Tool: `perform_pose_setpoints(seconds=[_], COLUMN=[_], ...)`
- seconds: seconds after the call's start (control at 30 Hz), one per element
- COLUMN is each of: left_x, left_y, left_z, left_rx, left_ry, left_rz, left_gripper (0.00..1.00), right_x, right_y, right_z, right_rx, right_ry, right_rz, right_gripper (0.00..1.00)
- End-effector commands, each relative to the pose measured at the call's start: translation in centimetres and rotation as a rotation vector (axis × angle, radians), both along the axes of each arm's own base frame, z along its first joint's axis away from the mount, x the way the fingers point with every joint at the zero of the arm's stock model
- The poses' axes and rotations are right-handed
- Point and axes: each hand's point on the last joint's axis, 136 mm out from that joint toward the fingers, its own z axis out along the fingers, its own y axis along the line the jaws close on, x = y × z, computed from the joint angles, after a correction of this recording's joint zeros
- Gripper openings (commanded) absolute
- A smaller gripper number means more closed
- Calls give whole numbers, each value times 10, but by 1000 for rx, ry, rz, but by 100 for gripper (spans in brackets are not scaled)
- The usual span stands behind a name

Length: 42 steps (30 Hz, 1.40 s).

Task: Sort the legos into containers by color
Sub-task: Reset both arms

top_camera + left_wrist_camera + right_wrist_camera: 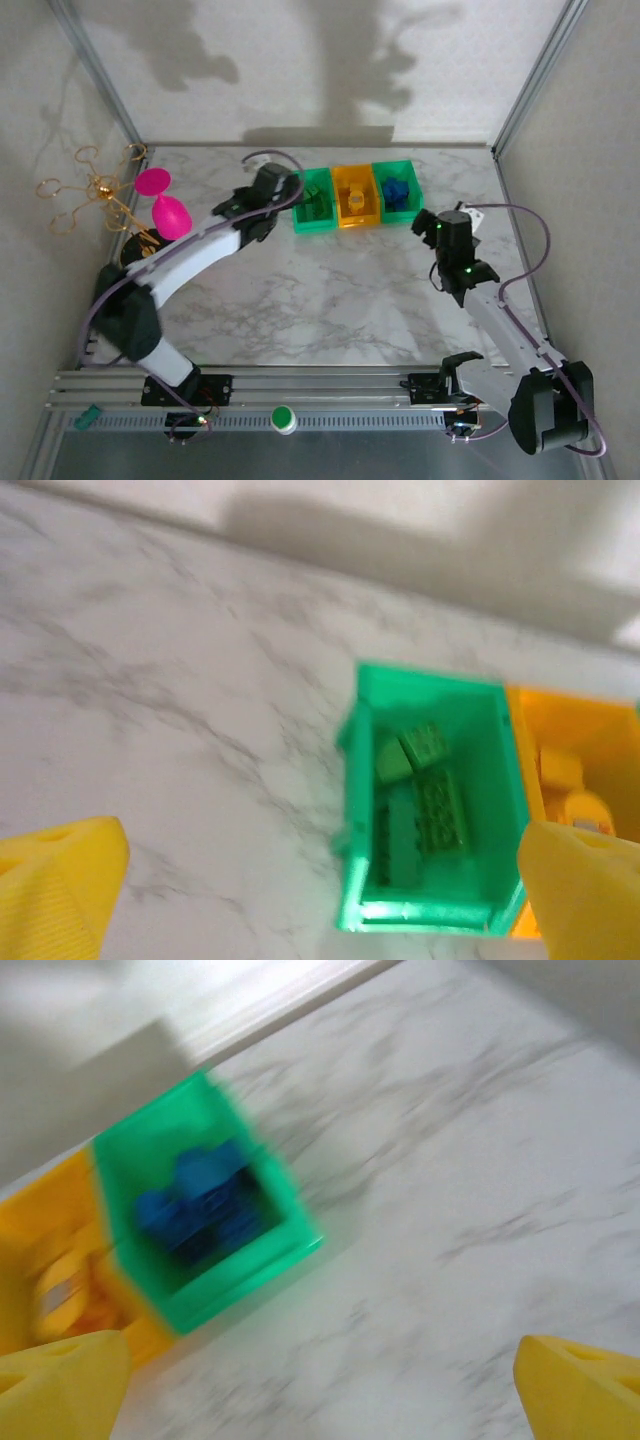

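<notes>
Three joined containers stand in a row at the back of the marble table. The left green bin (300,222) holds green legos (312,207), the yellow-orange bin (357,224) holds yellow-orange legos (356,198), and the right green bin (414,205) holds blue legos (398,192). My left gripper (294,192) hovers at the left bin's left edge. In the left wrist view it (320,905) is open and empty above the green bricks (425,800). My right gripper (428,224) sits just right of the row, open and empty (320,1390), with the blue bricks (200,1205) ahead, blurred.
A pink goblet (170,215) and a gold wire stand (95,190) sit at the left edge, beside my left arm. Bare marble (330,300) stretches between the bins and the near rail. A green button (284,418) is on that rail. Enclosure walls close in the sides.
</notes>
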Motion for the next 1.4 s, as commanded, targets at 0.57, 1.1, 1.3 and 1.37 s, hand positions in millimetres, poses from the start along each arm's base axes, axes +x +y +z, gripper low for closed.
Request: perform_pose_setpoints(seconds=[0.57, 1.1, 1.3, 1.37], left_x=[-87, -57, -57, -56], left_y=[206, 194, 194, 194], left_z=[-71, -106, -107, -106], left_rx=[169, 177, 177, 177], left_ry=[-435, -401, -395, -399], left_rz=[361, 233, 232, 232], left_gripper=[100, 99, 99, 99], right_x=[38, 32, 33, 32], right_y=[-31, -18, -17, -17], right_z=[-46, -64, -66, -65], right_rx=[-320, -320, -319, -319], right_ry=[-279, -326, -319, -323], right_rz=[140, 261, 267, 267], right_gripper=[99, 99, 99, 99])
